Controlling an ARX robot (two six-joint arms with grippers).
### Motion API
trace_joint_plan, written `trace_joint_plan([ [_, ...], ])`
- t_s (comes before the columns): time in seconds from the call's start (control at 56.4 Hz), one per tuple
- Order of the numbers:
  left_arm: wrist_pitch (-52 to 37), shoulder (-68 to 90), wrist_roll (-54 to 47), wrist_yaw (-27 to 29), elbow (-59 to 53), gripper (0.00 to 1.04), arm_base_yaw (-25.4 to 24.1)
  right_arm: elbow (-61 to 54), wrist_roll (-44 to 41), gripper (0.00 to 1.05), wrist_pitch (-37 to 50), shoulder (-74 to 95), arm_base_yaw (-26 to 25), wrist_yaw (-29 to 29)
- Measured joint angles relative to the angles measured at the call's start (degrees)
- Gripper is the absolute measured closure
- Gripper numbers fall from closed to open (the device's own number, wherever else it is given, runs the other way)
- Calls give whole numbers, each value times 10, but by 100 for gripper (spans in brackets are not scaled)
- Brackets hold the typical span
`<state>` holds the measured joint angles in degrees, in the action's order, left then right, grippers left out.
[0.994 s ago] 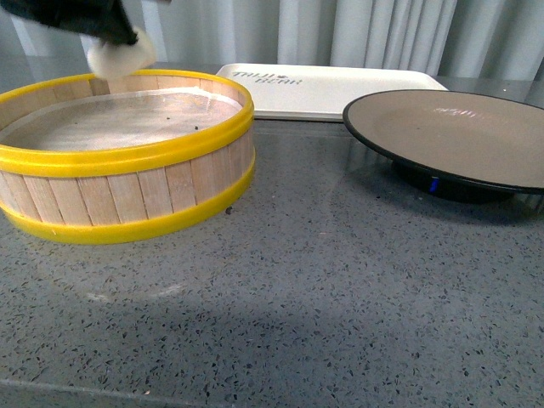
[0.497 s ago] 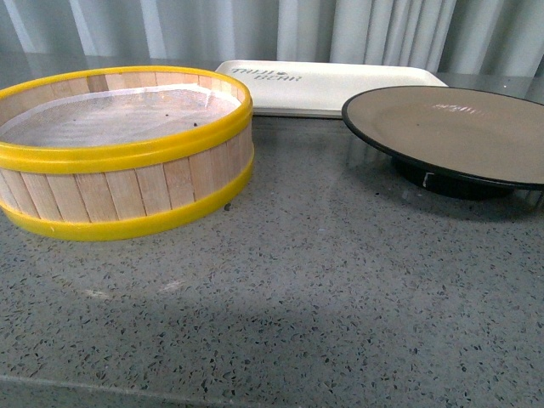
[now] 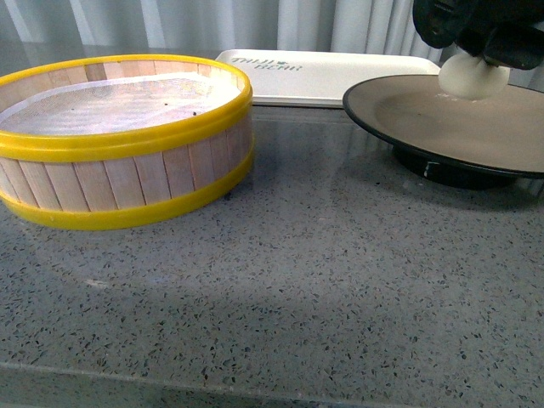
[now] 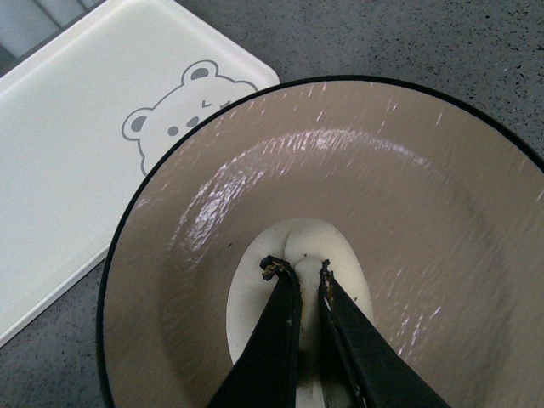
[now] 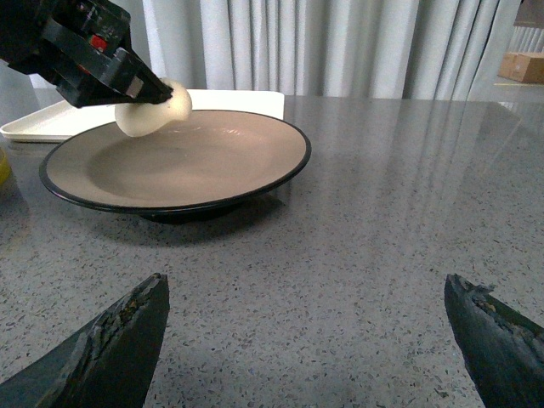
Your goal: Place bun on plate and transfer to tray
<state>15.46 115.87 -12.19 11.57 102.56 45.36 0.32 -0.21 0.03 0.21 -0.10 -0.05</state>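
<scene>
At 9 o'clock in the front view, the steamer basket (image 3: 119, 140) held only its paper liner. At 12 o'clock the tray (image 3: 331, 76) carried nothing. At 2 o'clock the left gripper (image 4: 300, 274) pinched the bun (image 3: 472, 76) over the far side of the plate (image 3: 425, 119). Whether the bun touched the plate could not be told. The right gripper (image 5: 303, 289) gaped wide and held nothing. Release and the transfer to the tray remained.

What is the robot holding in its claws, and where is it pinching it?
The left claw pinches the steamed bun by the middle of its top, over the brown plate. The right claw is open and holds nothing.
</scene>
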Motion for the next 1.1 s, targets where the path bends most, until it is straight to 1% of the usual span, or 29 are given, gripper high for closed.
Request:
trace_joint_plan([
  [0.373, -5, 44, -19, 30, 28, 101, 10, 0, 0, 8, 0, 0, 0, 0],
  [0.657, -9, 55, -23, 35, 28, 100, 17, 0, 0, 8, 0, 0, 0, 0],
  [0.71, -9, 55, -23, 35, 28, 89, 20, 0, 0, 8, 0, 0, 0, 0],
  [0.745, -9, 56, -23, 35, 28, 86, 21, 0, 0, 8, 0, 0, 0, 0],
  [0.763, -9, 56, -23, 35, 28, 82, 21, 0, 0, 8, 0, 0, 0, 0],
  [0.834, -9, 57, -23, 36, 28, 73, 23, 0, 0, 8, 0, 0, 0, 0],
  [0.994, -8, 60, -23, 39, 28, 41, 25, 0, 0, 8, 0, 0, 0, 0],
  [1.065, -6, 60, -23, 39, 28, 30, 25, 0, 0, 8, 0, 0, 0, 0],
  [1.1, -5, 60, -23, 39, 28, 27, 25, 0, 0, 8, 0, 0, 0, 0],
])
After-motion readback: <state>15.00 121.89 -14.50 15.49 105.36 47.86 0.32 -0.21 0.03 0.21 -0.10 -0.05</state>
